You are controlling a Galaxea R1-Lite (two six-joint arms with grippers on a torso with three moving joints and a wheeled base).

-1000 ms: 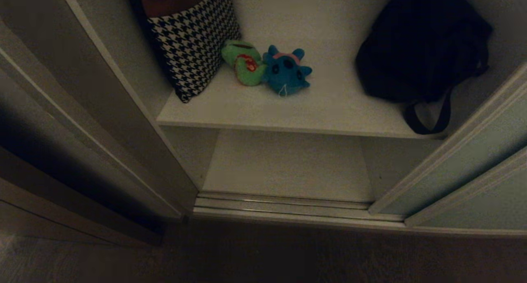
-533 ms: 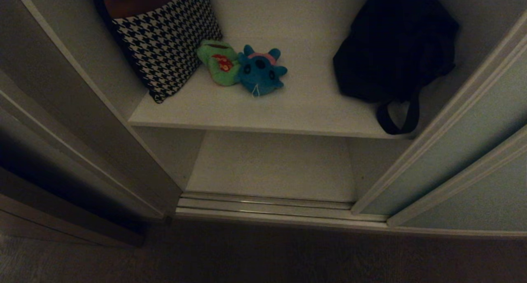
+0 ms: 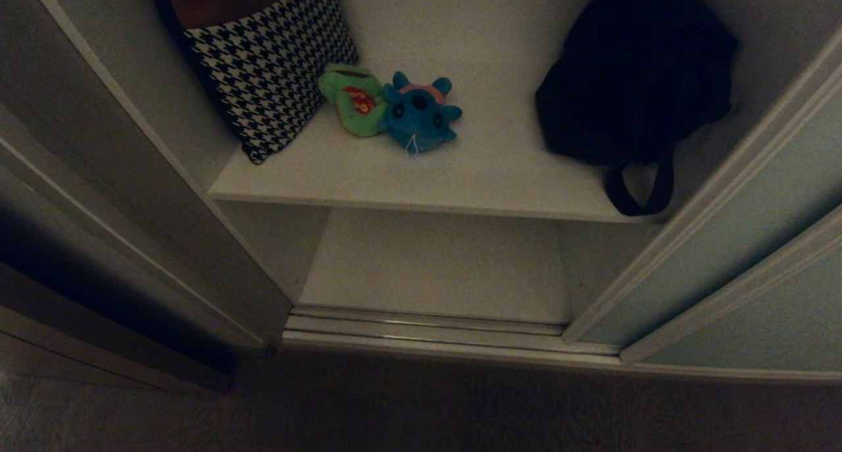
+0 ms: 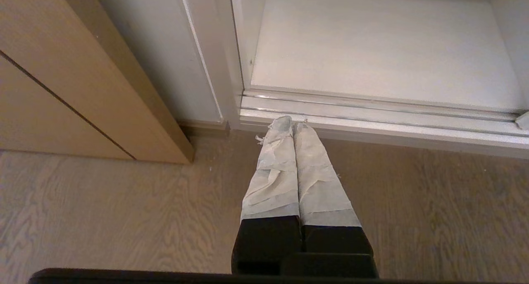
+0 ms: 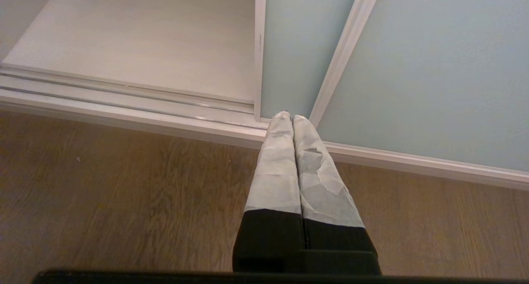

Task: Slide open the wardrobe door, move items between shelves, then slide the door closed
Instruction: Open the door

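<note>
Both plush toys (image 3: 395, 108) side by side on upper shelf (image 3: 421, 175), well above floor track (image 3: 427, 327); left gripper (image 4: 292, 125) and right gripper (image 5: 288, 116) closed, empty, low before that track

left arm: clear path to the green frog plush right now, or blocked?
Probably yes. The sliding wardrobe door stands off to the right, and the green frog plush lies uncovered on the upper shelf. The left gripper hangs shut, low by the floor track, so it must rise first.

Houndstooth bag (image 3: 273, 70), black bag (image 3: 635, 77)
</note>
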